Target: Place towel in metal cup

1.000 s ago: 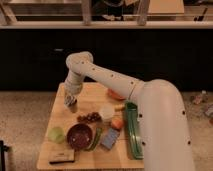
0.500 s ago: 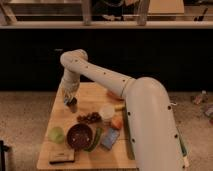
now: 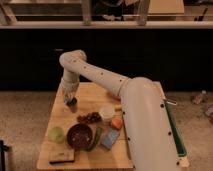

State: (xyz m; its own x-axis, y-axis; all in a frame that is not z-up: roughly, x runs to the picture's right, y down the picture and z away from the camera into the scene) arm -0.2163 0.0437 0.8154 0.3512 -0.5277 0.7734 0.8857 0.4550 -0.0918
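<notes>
Now arm [image 3: 107, 80] bent, tool [image 3: 69, 100] down (over table's [image 3: 100, 155] far-left corner).

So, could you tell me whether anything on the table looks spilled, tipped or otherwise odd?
Nothing stands out. The gripper is over the cup at the table's far left; the bowl sits upright, with no spill showing.
</notes>
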